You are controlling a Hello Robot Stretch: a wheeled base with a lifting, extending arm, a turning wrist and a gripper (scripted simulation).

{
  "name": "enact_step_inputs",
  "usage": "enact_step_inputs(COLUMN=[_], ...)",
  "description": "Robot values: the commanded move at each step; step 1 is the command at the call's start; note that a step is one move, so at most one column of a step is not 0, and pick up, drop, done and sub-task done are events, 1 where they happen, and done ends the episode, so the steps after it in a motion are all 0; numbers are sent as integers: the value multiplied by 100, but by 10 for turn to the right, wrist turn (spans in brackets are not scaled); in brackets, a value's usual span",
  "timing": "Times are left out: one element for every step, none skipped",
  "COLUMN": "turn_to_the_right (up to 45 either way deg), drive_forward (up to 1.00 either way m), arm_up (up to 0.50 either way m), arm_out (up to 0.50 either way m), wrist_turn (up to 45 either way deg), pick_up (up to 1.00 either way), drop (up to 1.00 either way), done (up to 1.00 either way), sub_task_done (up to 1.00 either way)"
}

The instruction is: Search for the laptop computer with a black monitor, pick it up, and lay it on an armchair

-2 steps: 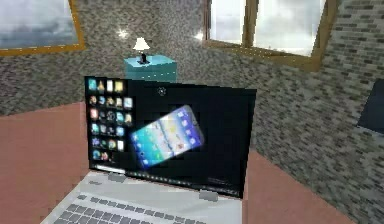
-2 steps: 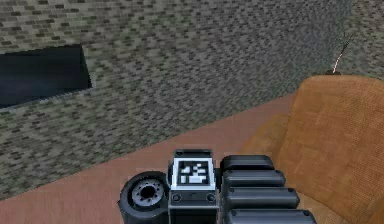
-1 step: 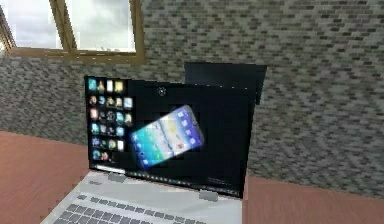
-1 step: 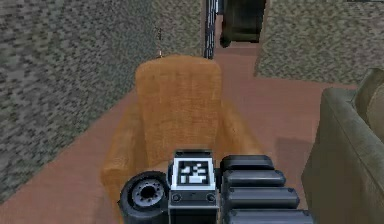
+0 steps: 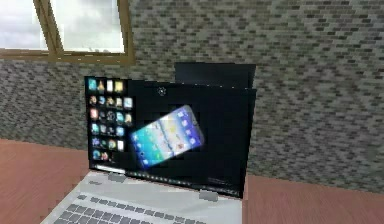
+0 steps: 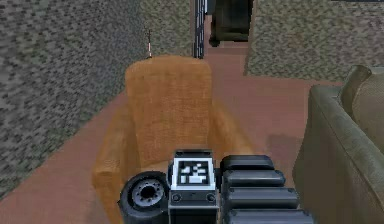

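One laptop (image 5: 165, 140), lid up, black screen, silver keyboard, before a brick wall (image 5: 310, 60); what carries it cannot be told. One gripper (image 6: 145, 198) by the orange armchair (image 6: 175, 105) seat's front edge; whether it holds anything cannot be told.

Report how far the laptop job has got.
Done: the laptop is found, close ahead in the forward view. In hand: the gripper shows against the orange armchair; whether it holds anything cannot be told. Left: laying the laptop on that armchair.
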Motion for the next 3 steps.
enact_step_inputs(turn_to_the_right=[0,0,0], drive_forward=[0,0,0], arm_up=[0,0,0], arm_out=[48,0,0], wrist_turn=[0,450,450], pick_up=[0,0,0], drop=[0,0,0], done=[0,0,0], sub_task_done=[0,0,0])
